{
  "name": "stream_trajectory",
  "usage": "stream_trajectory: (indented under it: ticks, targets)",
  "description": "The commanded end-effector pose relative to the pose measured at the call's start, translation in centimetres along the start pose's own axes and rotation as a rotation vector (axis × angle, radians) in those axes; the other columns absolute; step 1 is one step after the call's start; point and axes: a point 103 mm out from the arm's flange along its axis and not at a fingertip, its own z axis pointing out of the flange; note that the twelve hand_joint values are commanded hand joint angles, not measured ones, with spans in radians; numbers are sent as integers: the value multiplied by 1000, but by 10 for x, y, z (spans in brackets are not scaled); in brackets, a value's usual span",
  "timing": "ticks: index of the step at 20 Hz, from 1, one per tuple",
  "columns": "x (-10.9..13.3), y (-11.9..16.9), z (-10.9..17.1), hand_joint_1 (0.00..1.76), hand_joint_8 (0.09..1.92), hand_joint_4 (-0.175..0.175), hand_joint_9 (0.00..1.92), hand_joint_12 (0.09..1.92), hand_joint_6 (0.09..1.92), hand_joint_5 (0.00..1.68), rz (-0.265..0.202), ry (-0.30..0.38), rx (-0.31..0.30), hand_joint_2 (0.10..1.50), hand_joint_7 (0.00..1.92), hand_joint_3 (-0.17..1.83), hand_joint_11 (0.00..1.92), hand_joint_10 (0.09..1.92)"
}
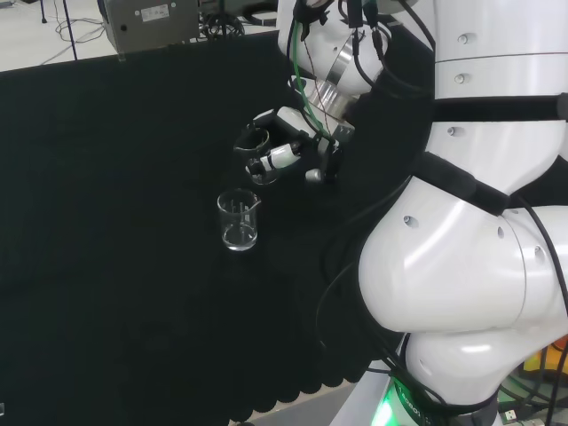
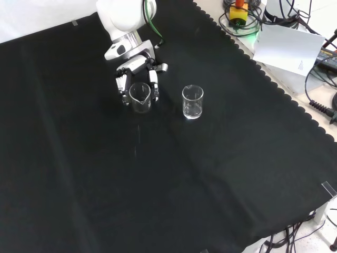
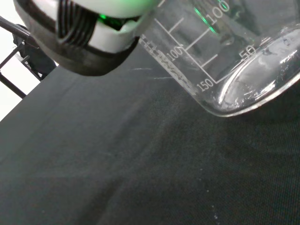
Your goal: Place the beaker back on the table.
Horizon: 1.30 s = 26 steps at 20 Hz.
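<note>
A clear glass beaker point(image 2: 140, 98) with a spout stands upright between the fingers of the hand point(image 2: 135, 65), which comes down from the top of the front view. Black and white fingers point(image 2: 154, 80) curl round both of its sides. Its base is low over the black cloth; I cannot tell whether it touches. In the wrist view the beaker point(image 3: 220, 56) is close and large with white scale marks, next to a ribbed fingertip point(image 3: 89, 42). In the head view the hand point(image 1: 286, 155) sits left of the white arm links.
A second clear beaker point(image 2: 192, 101) stands on the cloth to the right of the held one in the front view, a short gap away; in the head view this beaker point(image 1: 238, 220) is just in front of the hand. Cables and gear lie beyond the cloth's scalloped edge point(image 2: 274, 84).
</note>
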Motion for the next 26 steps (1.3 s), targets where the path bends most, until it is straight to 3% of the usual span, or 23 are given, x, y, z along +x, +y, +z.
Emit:
stream_trajectory:
  ticks: [1, 5, 7, 12, 18, 22, 26]
  targets:
    - [-5, 0, 4, 1308, 493, -175, 1585, 667, 533, 1266, 20, -3, 11, 1062, 1325, -175, 1289, 413]
    - [-7, -2, 4, 1305, 539, -175, 1561, 670, 581, 1240, 33, -29, 26, 1071, 1296, -175, 1277, 364]
    - [-8, -4, 4, 1295, 649, -175, 1476, 693, 684, 1178, 32, -50, 39, 1079, 1226, -139, 1271, 310]
    - [-9, -10, 1, 1157, 745, -55, 1274, 938, 767, 1141, 35, -75, 44, 1116, 1004, -174, 1038, 282]
    - [-8, -14, -3, 1128, 753, 7, 1207, 1059, 794, 1121, 48, -112, 54, 1123, 933, -175, 892, 299]
    - [-8, -16, -4, 1127, 754, -19, 1099, 1170, 883, 881, 85, -130, 81, 989, 854, -175, 732, 356]
    - [-14, -18, -5, 1077, 761, -27, 957, 1253, 900, 785, 129, -91, 92, 970, 749, -175, 607, 462]
